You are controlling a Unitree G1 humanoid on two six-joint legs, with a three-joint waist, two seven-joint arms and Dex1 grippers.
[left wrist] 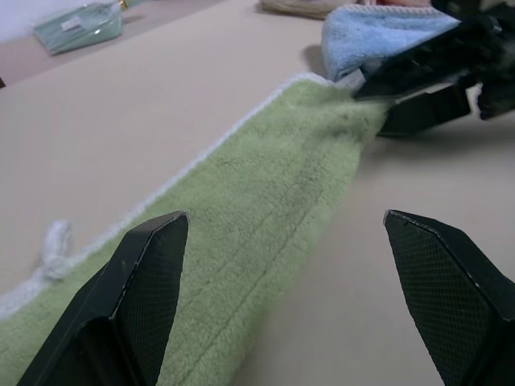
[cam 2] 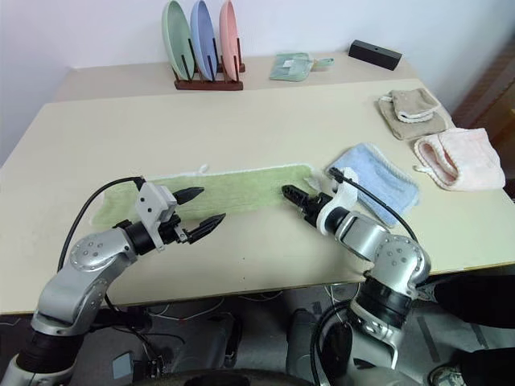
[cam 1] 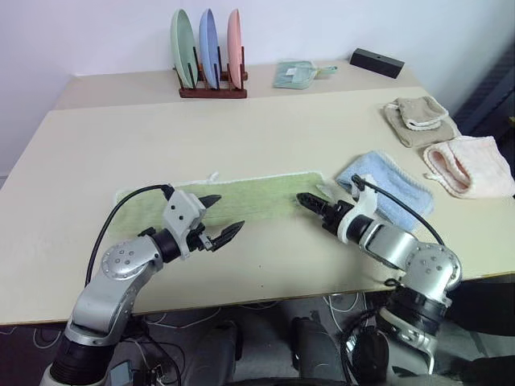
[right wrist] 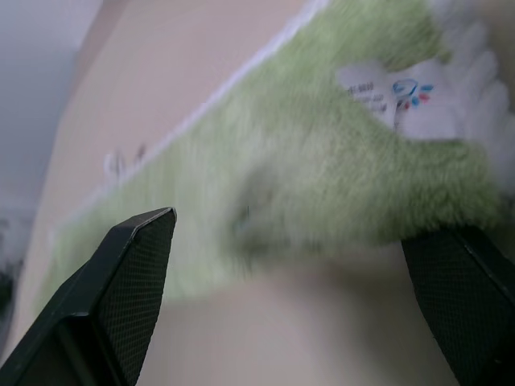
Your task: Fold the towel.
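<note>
The light green towel [cam 1: 241, 197] lies flat on the table as a long narrow strip with white edging. My left gripper [cam 1: 230, 212] is open and hovers level over the strip's near edge, left of its middle; in the left wrist view its fingers [left wrist: 145, 281] straddle the towel [left wrist: 265, 185]. At the strip's right end, my right gripper [cam 1: 310, 203] is open and points left along the cloth. Its wrist view shows the towel [right wrist: 322, 161] end and a white label [right wrist: 386, 88] just ahead, between the spread fingers [right wrist: 129, 273]. The right gripper [left wrist: 418, 80] also appears in the left wrist view.
A light blue towel [cam 1: 386, 189] lies just right of the green strip, under my right forearm. Beige [cam 1: 418, 119] and pink [cam 1: 471, 165] towels sit at the far right. A plate rack [cam 1: 209, 56], a green packet [cam 1: 296, 74] and a black box [cam 1: 376, 62] stand at the back.
</note>
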